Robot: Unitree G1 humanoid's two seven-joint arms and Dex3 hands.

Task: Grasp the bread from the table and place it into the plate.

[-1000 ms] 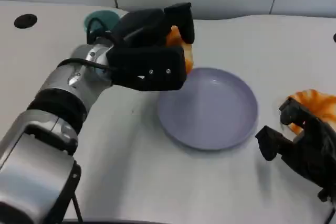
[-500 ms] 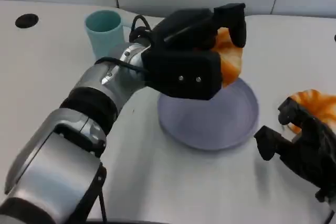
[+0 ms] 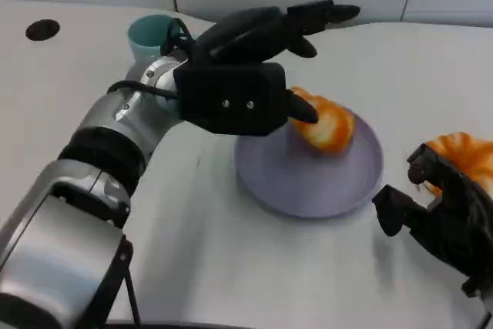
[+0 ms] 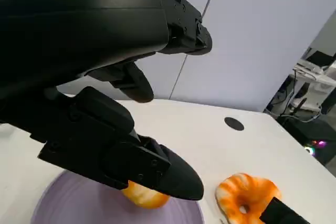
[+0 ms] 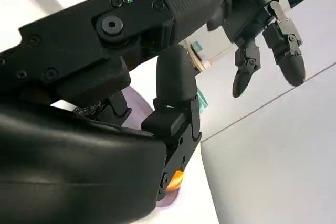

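The orange bread (image 3: 327, 127) lies on the lilac plate (image 3: 308, 190), toward its far side. My left hand (image 3: 254, 67) hovers just above and to the left of it, fingers spread and stretched out, holding nothing. In the left wrist view the bread (image 4: 144, 196) sits on the plate (image 4: 68, 203) below my fingers (image 4: 157, 171). My right hand (image 3: 443, 221) rests at the lower right, loosely curled and empty, off the plate's rim.
A second orange ring-shaped bread (image 3: 466, 152) lies on the table right behind my right hand, also seen as a ring (image 4: 247, 198) in the left wrist view. A teal cup (image 3: 146, 35) stands behind my left forearm. A black hole (image 3: 42, 30) marks the far left tabletop.
My left hand carried the bread rightward over the plate, then spread its fingers and let it go. The bread now lies on the plate. The right hand stayed put.
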